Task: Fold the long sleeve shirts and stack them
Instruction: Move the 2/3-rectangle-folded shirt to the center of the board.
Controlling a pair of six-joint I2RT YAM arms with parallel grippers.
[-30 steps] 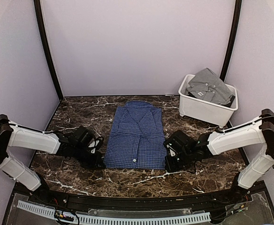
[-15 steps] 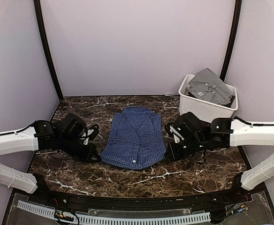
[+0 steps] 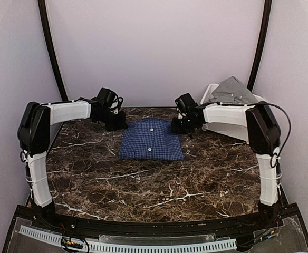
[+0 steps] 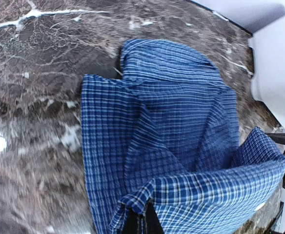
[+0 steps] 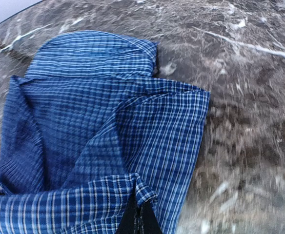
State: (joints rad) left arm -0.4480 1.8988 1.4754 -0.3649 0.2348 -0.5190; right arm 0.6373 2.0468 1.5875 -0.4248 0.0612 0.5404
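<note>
The navy-blue checked shirt (image 3: 151, 141) lies at the back middle of the marble table, its lower half lifted and doubled over toward the collar, white buttons showing on top. My left gripper (image 3: 119, 124) is shut on the left corner of the raised hem (image 4: 147, 192), and my right gripper (image 3: 178, 126) is shut on the right corner (image 5: 145, 187). Both wrist views show the collar end (image 4: 167, 58) (image 5: 96, 51) lying flat on the table beyond the held edge. The plain grey shirt (image 3: 232, 89) sits in the white bin at the back right.
The white bin (image 3: 209, 95) stands just behind my right arm, and its wall (image 4: 276, 63) also shows in the left wrist view. The booth's back wall (image 3: 154, 52) is close behind both grippers. Dark marble table (image 3: 154, 184) stretches toward the near edge.
Both grippers have carried the shirt's near hem up and away from the arm bases toward the collar, doubling the shirt over. The arms are now stretched far back.
</note>
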